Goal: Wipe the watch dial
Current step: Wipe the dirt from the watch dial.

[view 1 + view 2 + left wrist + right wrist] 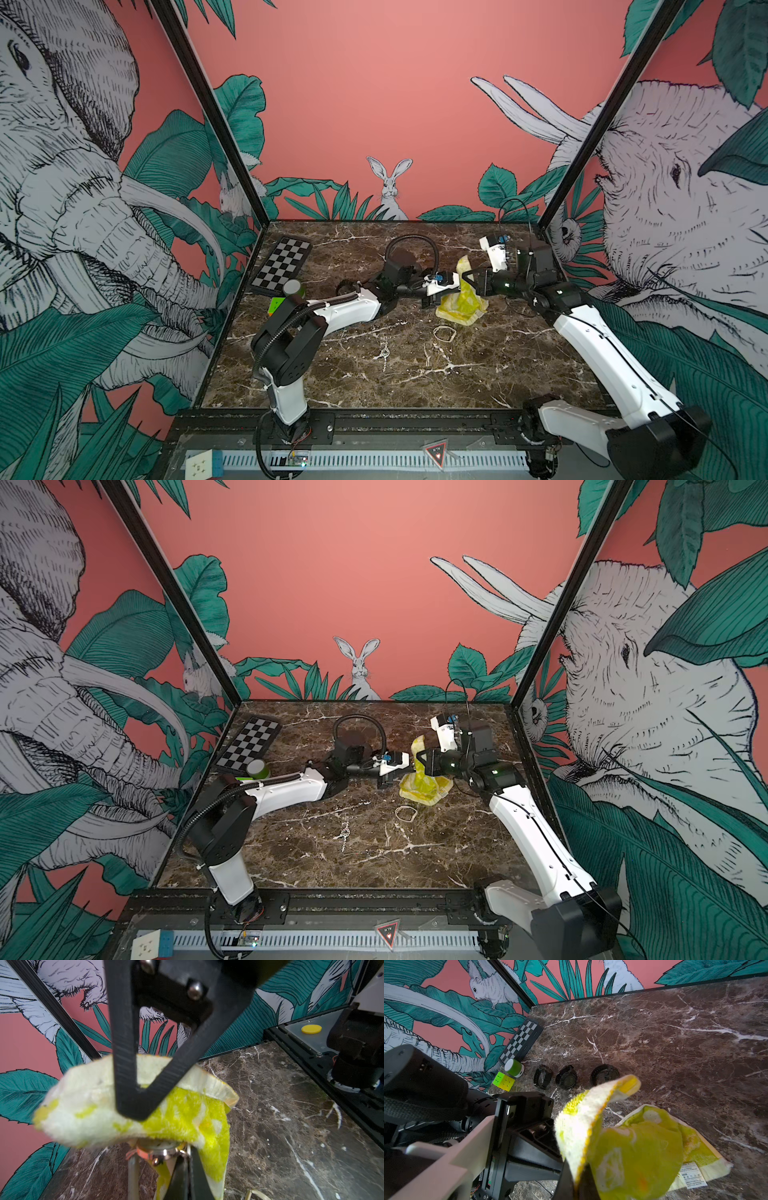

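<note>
The right gripper (pixel 133 1110) pinches shut on the fluffy yellow-white cloth (pixel 178 1120), draped over the round rose-metal watch (pixel 158 1151) clamped just below in the left gripper (pixel 160 1156). The veined marble table (pixel 270 1105) lies open beside both; the cloth's hem trails on it.

No wording legible anywhere. White tag (pixel 693 1175) at a corner of the yellow cloth (pixel 643 1147): several lines of fine dark print, too small to read. Black triangular sticker (pixel 436 452) on the grey front ledge (pixel 478 446): red mark inside, lettering illegible.
</note>
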